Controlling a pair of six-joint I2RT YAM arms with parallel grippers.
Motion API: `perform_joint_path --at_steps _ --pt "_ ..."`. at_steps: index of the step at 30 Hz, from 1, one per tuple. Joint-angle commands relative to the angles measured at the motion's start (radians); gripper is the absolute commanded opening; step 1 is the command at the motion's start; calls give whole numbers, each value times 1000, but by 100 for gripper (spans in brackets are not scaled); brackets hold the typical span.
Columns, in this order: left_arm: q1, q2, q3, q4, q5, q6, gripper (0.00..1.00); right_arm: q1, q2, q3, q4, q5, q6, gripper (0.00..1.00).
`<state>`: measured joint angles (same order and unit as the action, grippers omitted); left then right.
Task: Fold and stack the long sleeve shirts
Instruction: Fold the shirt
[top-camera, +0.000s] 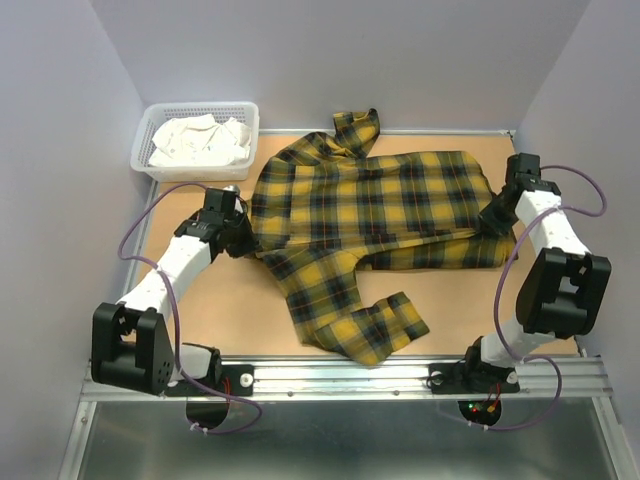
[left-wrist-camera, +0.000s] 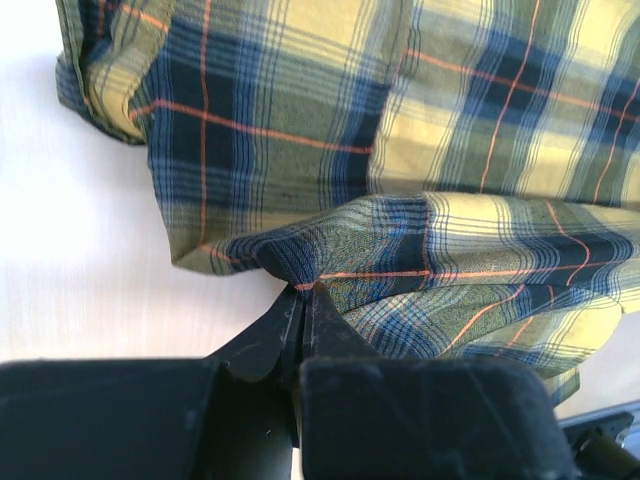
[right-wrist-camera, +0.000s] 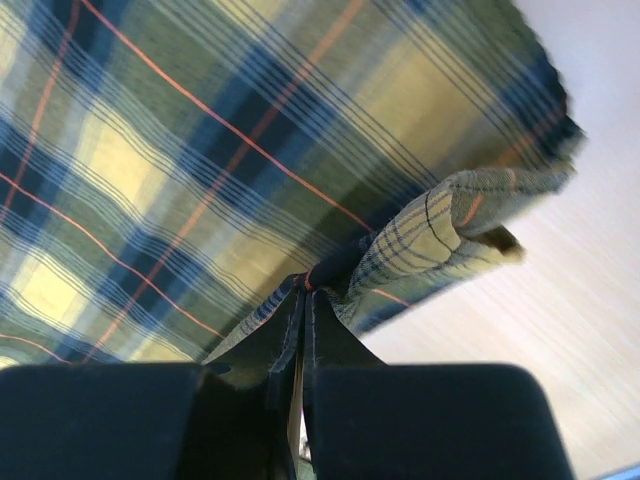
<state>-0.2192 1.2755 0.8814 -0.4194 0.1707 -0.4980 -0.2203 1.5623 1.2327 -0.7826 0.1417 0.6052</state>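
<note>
Both arms pinched the shirt (top-camera: 370, 215) at opposite ends on the table (top-camera: 215, 300).
The plaid shirt lay spread across the middle of the table, one sleeve (top-camera: 370, 325) trailing toward the near edge and the other (top-camera: 356, 130) bunched at the far edge. The left gripper (left-wrist-camera: 303, 292) was clenched on a fold at the shirt's left edge, its jaws pressed tight together on the cloth. The right gripper (right-wrist-camera: 303, 285) was clamped the same way on the right edge (a curl of fabric lifted just beside it). A basket (top-camera: 148, 158) holding white cloth (top-camera: 200, 142) sat at the far left corner.
</note>
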Motion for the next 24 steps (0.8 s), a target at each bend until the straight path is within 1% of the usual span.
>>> perform_joint_path --at_steps 1,9,16,21,24 --pt "38 28 22 57 -99 6 0 2 53 103 100 38 -36 4" --pt "67 99 -39 145 -106 -4 0 25 166 143 146 7 -62 5" --pt "75 194 -2 180 -137 16 0 35 232 134 197 13 -82 6" --pt "76 249 34 197 -160 24 1 47 274 140 230 -2 -87 10" --pt "76 274 41 208 -152 18 2 56 291 148 243 -7 -91 16"
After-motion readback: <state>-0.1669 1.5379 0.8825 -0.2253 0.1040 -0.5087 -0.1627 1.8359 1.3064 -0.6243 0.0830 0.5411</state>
